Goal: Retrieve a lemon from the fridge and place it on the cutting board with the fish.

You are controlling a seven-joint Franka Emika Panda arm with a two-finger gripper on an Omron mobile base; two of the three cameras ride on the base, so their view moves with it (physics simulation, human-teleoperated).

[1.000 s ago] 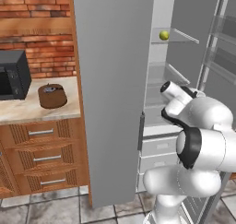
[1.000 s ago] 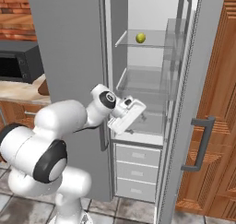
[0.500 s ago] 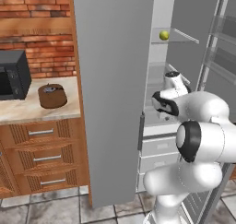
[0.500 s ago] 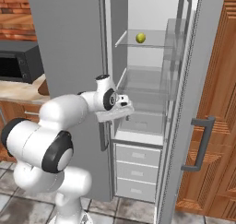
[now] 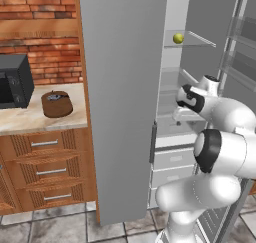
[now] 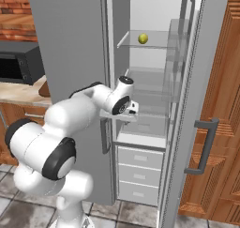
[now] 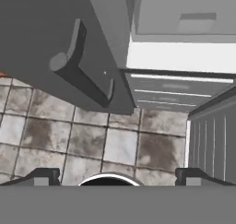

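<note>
arm swung toward fridge [image 6: 154, 105] | hand [image 7: 117, 177] open | lemon [image 6: 143, 38] shelved

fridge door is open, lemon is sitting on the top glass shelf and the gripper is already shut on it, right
Not quite. The fridge door is open and the lemon sits on the upper glass shelf, but the gripper is open and empty. The right base view shows the hand well below the lemon's shelf, and the hand view shows the fingertips spread wide, looking down at the floor.
</note>
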